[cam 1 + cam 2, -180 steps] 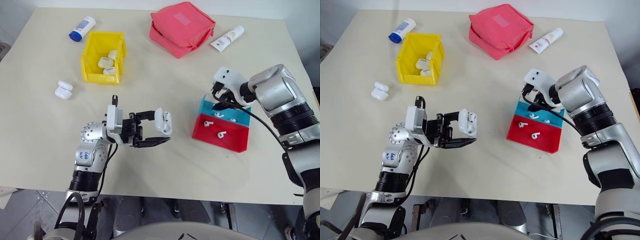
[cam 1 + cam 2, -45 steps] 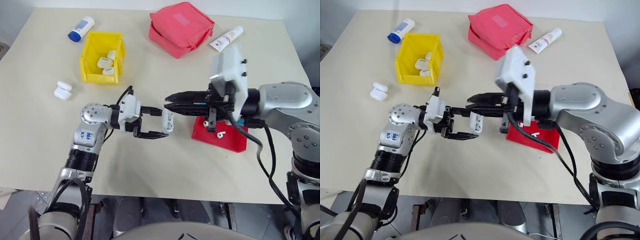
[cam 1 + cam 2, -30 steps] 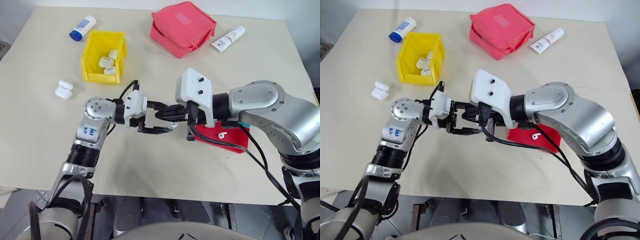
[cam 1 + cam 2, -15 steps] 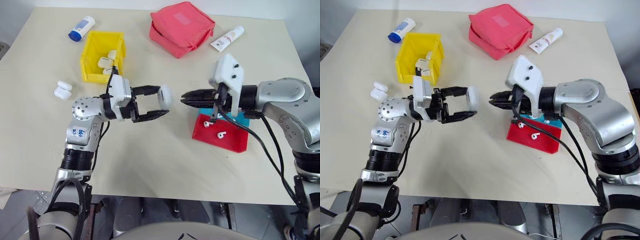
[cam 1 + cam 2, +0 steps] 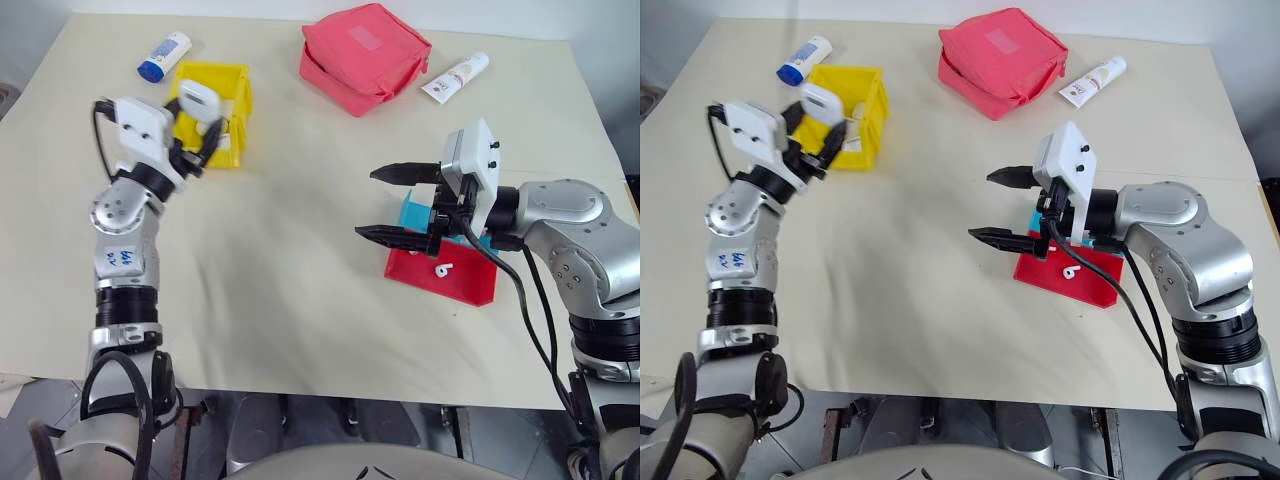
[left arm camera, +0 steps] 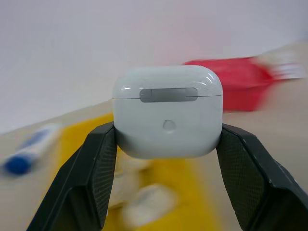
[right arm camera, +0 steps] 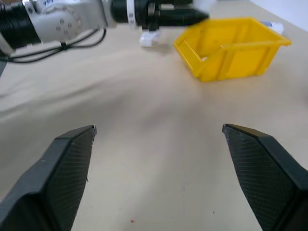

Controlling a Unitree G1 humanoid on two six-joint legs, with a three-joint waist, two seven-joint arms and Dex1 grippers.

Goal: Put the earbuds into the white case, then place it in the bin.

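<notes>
While my left gripper [image 5: 203, 128] pinches the glossy white rounded case [image 5: 199, 102] above the yellow plastic bin [image 5: 226, 148], my right gripper [image 5: 397, 203] stands spread.

The left arm rises at the table's far left, its left gripper [image 5: 200, 135] clamped on the white case [image 6: 167, 111]. At right, the right gripper [image 5: 385, 203] points left, its two black fingers spread wide, holding nothing.

A small glossy white rounded plastic case [image 6: 167, 111], lid closed, is held above the bright yellow open-topped plastic bin [image 5: 226, 145]; tiny white stemmed earbuds [image 5: 441, 269] lie in the red tray [image 5: 450, 282].
</notes>
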